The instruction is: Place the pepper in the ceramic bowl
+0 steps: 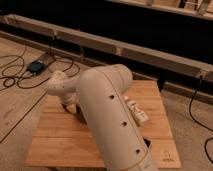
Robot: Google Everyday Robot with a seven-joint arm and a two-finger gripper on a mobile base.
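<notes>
one arm (107,120) | jaws at table's (60,142) far-left corner | bottle (136,111) near right edge

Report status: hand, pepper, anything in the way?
Hand low at table's far left, tucked behind arm. Pepper and bowl not in view. Arm covers mid-table.

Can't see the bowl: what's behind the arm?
A white bottle and black object peek out right of the arm; the gripper sits low at the left of the table. No bowl or pepper shows; the arm covers the middle.
</notes>
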